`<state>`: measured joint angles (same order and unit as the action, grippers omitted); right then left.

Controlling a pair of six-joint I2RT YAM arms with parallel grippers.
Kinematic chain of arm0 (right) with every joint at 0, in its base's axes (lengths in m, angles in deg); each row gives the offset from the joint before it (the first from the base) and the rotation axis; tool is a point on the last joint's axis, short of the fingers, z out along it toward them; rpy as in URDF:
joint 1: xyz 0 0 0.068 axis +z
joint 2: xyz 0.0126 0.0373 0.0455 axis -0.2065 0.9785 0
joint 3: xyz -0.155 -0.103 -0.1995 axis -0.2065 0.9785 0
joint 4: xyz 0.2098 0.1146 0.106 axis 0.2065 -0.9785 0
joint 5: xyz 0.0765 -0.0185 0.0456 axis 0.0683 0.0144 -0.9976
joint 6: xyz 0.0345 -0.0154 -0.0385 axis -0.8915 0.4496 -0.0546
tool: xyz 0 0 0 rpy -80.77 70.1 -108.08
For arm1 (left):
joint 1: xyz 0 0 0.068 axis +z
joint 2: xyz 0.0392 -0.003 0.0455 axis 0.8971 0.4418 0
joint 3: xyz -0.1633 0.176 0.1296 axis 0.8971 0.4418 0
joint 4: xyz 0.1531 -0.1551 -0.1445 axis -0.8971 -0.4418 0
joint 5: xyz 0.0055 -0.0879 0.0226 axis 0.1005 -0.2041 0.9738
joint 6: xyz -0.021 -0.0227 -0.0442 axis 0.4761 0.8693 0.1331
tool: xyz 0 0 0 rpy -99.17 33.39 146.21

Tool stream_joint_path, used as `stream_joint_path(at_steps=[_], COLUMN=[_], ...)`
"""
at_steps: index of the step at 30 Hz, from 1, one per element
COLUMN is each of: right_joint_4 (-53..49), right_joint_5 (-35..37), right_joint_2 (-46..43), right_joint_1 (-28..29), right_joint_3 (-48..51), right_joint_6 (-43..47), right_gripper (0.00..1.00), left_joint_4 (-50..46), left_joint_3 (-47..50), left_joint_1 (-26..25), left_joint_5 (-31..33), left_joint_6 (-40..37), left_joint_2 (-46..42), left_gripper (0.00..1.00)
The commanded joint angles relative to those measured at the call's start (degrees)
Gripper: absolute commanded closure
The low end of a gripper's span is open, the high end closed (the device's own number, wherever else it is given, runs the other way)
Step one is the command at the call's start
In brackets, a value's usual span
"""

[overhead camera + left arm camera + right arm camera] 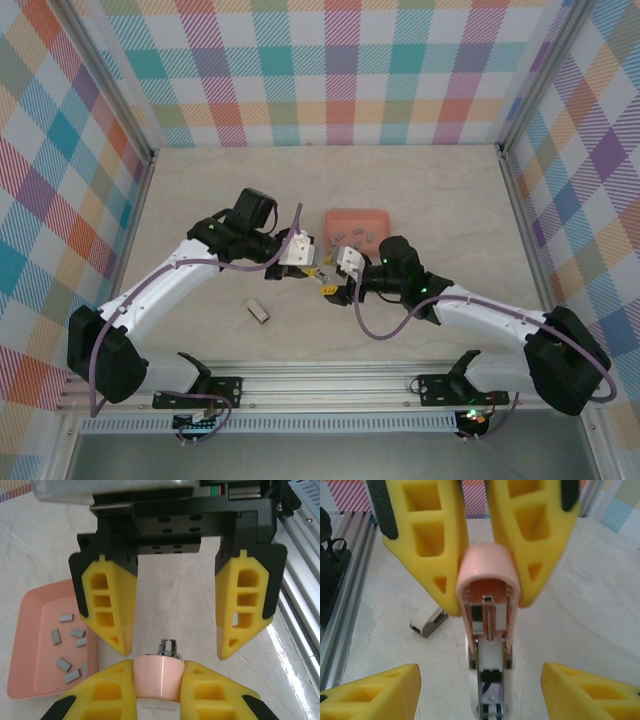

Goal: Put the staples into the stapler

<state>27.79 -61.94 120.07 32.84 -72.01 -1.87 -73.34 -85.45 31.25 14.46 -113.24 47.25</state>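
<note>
The stapler [488,630] stands hinged open, its pink top cover [158,677] raised over the white base and metal magazine channel [490,690]. My left gripper [158,674] is shut on the pink cover's end, and it also appears from the right wrist [489,605]. My right gripper [480,672] is open, with its fingers wide on either side of the base and touching nothing; the left wrist view faces it [174,652]. Several staples [65,645] lie loose in the coral-pink tray [35,630]. From above, both grippers meet at the stapler [327,280], just in front of the tray [358,215].
A small grey-beige block [259,312] lies on the table left of the stapler, also visible from the right wrist [427,621]. The aluminium rail [320,385] runs along the near edge. Checked walls close in the left, right and back sides.
</note>
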Motion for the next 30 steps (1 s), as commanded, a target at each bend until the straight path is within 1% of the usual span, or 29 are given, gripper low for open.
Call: stream_joint_path(at_steps=[1, 7, 11, 14, 21, 24, 26, 28, 29, 30], right_joint_4=[5.5, 10.0, 10.9, 10.9, 11.1, 10.2, 9.2, 8.7, 8.5, 8.0], right_joint_5=[-2.4, -1.6, -1.5, -0.8, -0.2, -0.6, -0.5, 0.6, 1.4, 2.1], right_joint_2=[2.1, 5.1, 6.0, 6.2, 6.3, 6.1, 5.4, 4.6, 3.9, 3.2], right_joint_1=[0.8, 1.0, 1.1, 1.2, 1.1, 1.1, 1.1, 1.1, 1.0, 1.0], right_joint_3=[-2.4, -2.8, -2.8, -2.8, -2.4, -2.3, -2.0, -1.1, -0.5, 0.2], right_joint_6=[1.4, -0.2, -0.5, -0.6, -0.9, -0.1, 0.3, 0.2, -0.4, -1.2], right_gripper=[0.36, 0.38, 0.43, 0.44, 0.55, 0.64, 0.71, 0.74, 0.75, 0.76], left_joint_4=[1.0, 0.9, 0.9, 0.9, 1.1, 1.2, 1.5, 2.2, 2.8, 3.6], left_joint_3=[0.7, 0.6, 0.6, 0.6, 0.7, 0.7, 0.7, 0.7, 0.7, 0.7], left_joint_1=[-0.5, -0.5, -0.5, -0.5, -0.5, -0.5, -0.5, -0.5, -0.4, -0.3], left_joint_5=[-2.6, -3.1, -3.3, -3.4, -3.9, -3.8, -3.6, -3.5, -3.8, -4.0], left_joint_6=[0.2, 0.3, 0.2, 0.2, 0.3, 0.6, 1.4, 3.0, 4.2, 5.7], left_joint_2=[-1.1, -1.1, -1.1, -1.2, -1.2, -1.2, -1.1, -1.3, -1.5, -1.7], left_gripper=[0.98, 0.98, 0.98, 0.98, 0.97, 0.97, 0.93, 0.87, 0.82, 0.76])
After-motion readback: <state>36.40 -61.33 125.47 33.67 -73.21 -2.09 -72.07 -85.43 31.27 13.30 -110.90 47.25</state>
